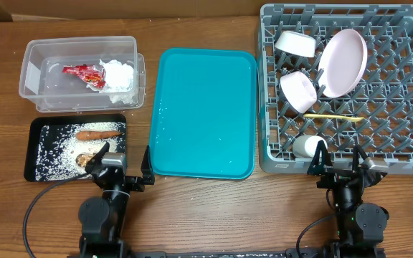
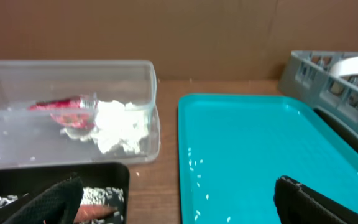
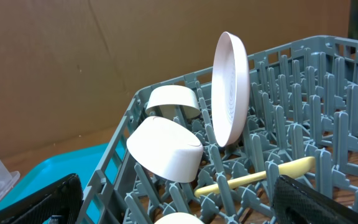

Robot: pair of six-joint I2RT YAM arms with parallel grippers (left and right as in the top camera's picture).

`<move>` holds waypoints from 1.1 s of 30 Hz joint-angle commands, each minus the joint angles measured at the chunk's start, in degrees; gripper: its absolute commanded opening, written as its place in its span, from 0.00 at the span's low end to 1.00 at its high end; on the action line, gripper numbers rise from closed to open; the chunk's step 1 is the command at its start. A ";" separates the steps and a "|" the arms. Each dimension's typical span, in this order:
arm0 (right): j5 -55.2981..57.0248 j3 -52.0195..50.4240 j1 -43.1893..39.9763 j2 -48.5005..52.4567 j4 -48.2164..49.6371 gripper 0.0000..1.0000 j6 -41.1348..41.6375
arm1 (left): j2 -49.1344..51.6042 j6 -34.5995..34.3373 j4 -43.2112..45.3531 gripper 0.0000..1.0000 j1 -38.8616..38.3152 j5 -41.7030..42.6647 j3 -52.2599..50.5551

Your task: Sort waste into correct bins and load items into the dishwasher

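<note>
Left gripper point(image 2: 179, 208): jaws wide, nothing held, moving slowly at the near edge of the table point(image 1: 214, 208) between the black tray point(image 1: 31, 154) and the teal tray point(image 1: 203, 107). Right gripper point(image 3: 179, 205): jaws wide, nothing held, just before the near wall of the rack point(image 1: 400, 93), close to the cup point(image 1: 307, 146).

Rack: far right of the table, loaded. Plate point(image 1: 344, 62) stands on edge among the pegs. Far bowl point(image 1: 296, 43) and near bowl point(image 1: 298, 92) sit tilted to the plate's left. Cup rests at the near wall. Spoon point(image 1: 333, 116) lies flat across the lattice between the near bowl and the cup.

Teal tray: centre, bare except for a few stray white grains on its left part.

Tub point(image 1: 34, 64): far left, holding the wrapper point(image 1: 83, 73) and the napkin point(image 1: 119, 74), touching each other.

Black tray: near left, just in front of the tub. It carries the carrot point(image 1: 95, 134), the scrap point(image 1: 84, 160) near its front edge, and rice point(image 1: 56, 147) scattered over most of its floor
</note>
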 commanded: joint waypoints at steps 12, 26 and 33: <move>-0.13 -0.59 0.39 -0.63 0.44 1.00 0.42 | -14.69 1.51 -11.32 1.00 -0.37 -1.51 -1.38; -0.15 -0.59 0.39 -0.63 0.44 1.00 0.42 | -14.60 1.51 -11.41 1.00 -0.42 -1.53 -1.38; -0.15 -0.59 0.39 -0.63 0.44 1.00 0.42 | -14.60 1.51 -11.43 1.00 -0.42 -1.53 -1.38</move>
